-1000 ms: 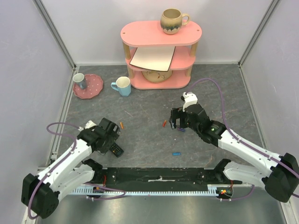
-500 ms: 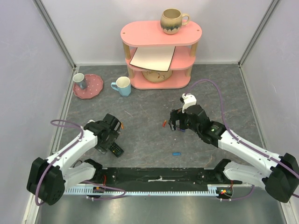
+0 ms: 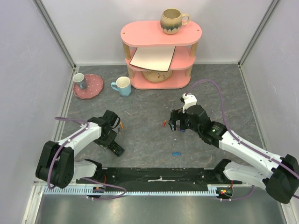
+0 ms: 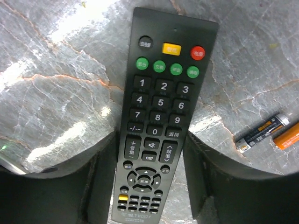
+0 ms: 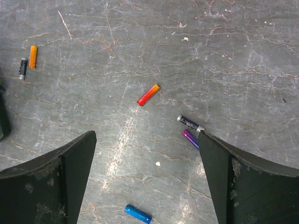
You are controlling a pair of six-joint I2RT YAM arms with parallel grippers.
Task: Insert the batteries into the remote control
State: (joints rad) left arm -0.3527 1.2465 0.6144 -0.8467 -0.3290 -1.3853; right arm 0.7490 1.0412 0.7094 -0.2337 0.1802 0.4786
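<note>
Marbled tabletop (image 4: 56, 70) — left pincer (image 4: 149, 140) straddles remote control (image 4: 161, 93), jaws just beside it.

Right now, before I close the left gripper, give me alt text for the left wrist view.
A black remote control lies buttons-up on the grey marbled table, its lower half flanked closely by the open fingers of the left gripper. At the right edge of the view, a black battery and an orange battery lie side by side.
</note>
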